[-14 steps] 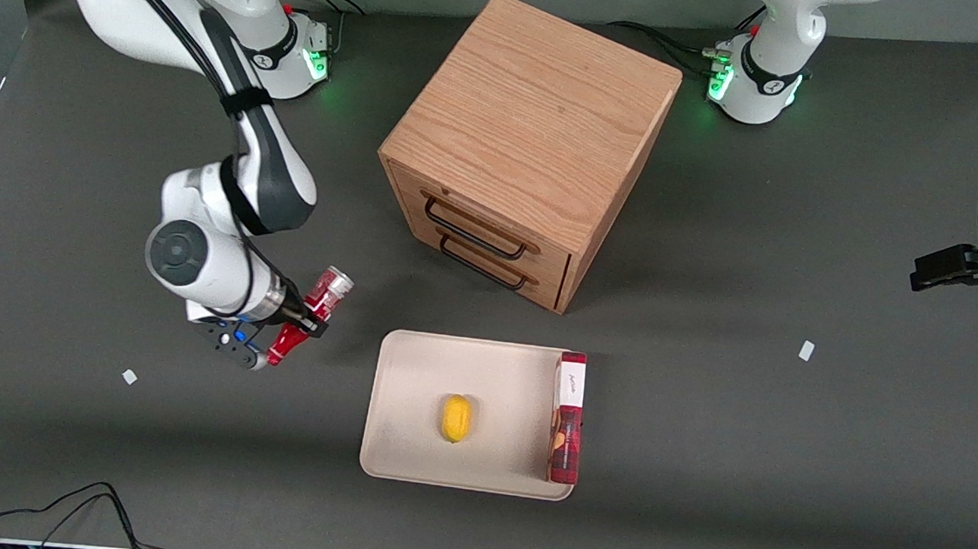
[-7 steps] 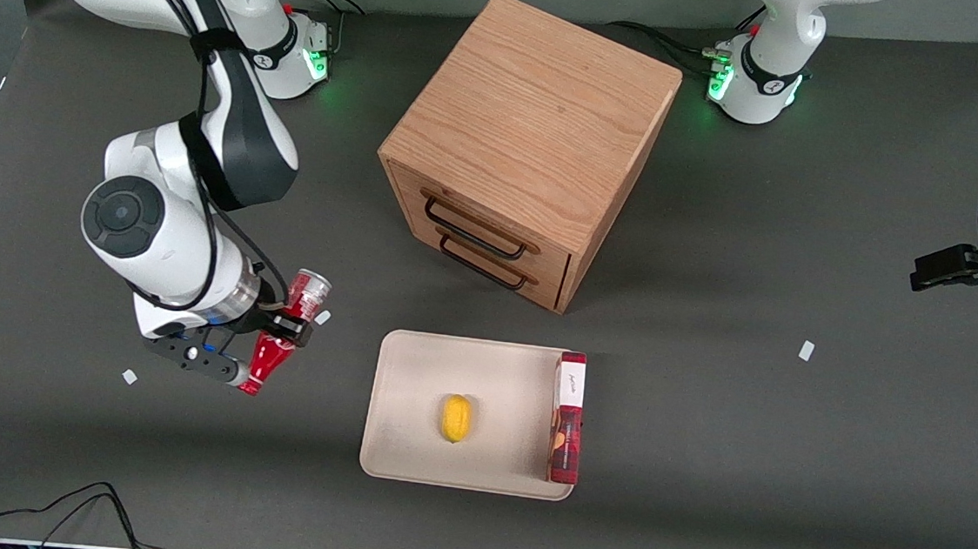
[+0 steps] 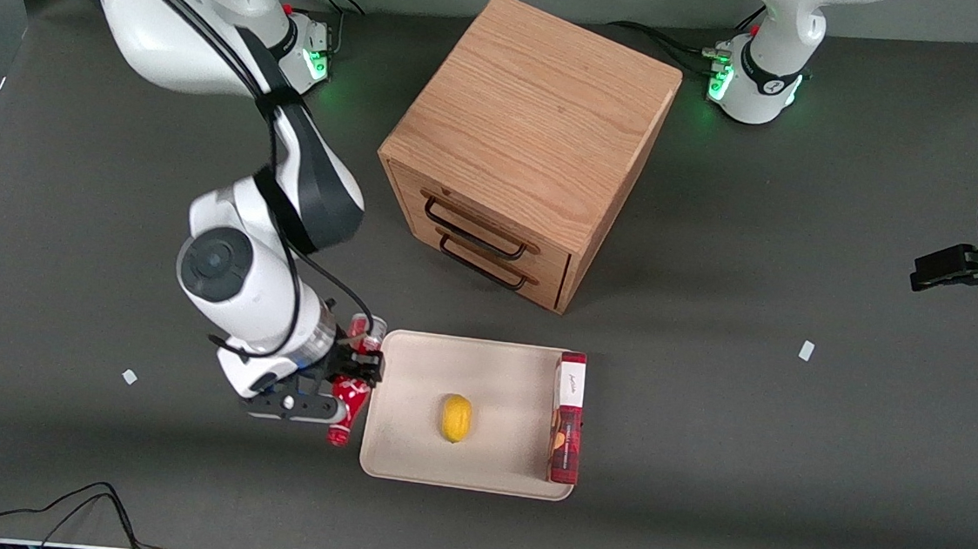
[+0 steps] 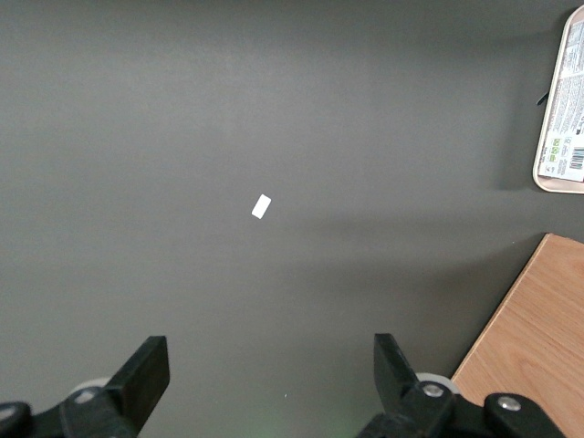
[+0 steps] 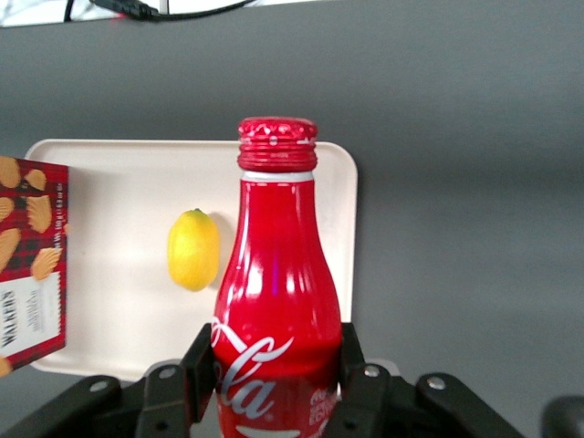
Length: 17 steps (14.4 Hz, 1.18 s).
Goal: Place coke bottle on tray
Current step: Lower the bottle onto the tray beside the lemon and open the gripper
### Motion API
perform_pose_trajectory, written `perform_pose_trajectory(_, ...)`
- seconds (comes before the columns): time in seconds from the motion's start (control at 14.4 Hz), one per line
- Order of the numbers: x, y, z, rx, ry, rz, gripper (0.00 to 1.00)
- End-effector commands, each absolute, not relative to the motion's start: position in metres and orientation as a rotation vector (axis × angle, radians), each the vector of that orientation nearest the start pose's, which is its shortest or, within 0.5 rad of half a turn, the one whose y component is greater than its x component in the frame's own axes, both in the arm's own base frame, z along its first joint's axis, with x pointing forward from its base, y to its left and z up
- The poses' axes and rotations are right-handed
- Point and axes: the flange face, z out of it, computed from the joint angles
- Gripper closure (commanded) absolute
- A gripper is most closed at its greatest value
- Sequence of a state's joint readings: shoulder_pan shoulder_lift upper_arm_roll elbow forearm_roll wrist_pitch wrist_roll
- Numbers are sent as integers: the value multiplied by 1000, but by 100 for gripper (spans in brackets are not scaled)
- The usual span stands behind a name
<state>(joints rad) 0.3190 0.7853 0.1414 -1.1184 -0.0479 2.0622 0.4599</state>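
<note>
Front view: the right arm's black two-finger gripper (image 3: 352,375) hangs over the dark grey desk (image 3: 61,276), fingers clamped on the small slim red coke bottle (image 3: 351,399). The bottle is held up tilted, just at the edge of the flat cream-beige rectangular tray (image 3: 415,443) on the working arm's side. A yellow lemon (image 3: 456,418) and a long red box with a white label (image 3: 567,416) sit on the tray, with the wooden drawer cabinet (image 3: 527,129) farther from the camera.

Right wrist view: the fingers (image 5: 203,365) squeeze the coke bottle (image 5: 274,310) at its lettered body.
</note>
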Motion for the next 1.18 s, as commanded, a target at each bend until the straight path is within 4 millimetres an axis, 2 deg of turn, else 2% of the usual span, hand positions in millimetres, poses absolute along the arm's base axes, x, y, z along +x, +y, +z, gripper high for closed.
perform_pose_trajectory(0.0, 719, 329, 321, -3002, -11, -213, 100)
perform_pose_trajectory(0.07, 720, 329, 306, -2998, -7, -215, 100)
perform_pose_trajectory(0.35, 719, 333, 247, -2969, 6, -254, 87)
perform_pose_trajectory(0.42, 719, 333, 240, -2969, 8, -251, 81)
perform_pose_trajectory(0.49, 718, 333, 233, -2973, 7, -242, 68)
perform_pose_trajectory(0.62, 719, 332, 225, -2969, 13, -248, 48)
perform_pose_trajectory(0.76, 719, 331, 216, -2965, 17, -254, 45)
perform_pose_trajectory(0.83, 719, 332, 215, -2963, 17, -258, 40)
perform_pose_trajectory(0.97, 720, 330, 210, -2960, 22, -266, 11)
perform_pose_trajectory(1.04, 721, 329, 210, -2954, 23, -285, 0)
perform_pose_trajectory(1.11, 720, 329, 208, -2948, 23, -297, 0)
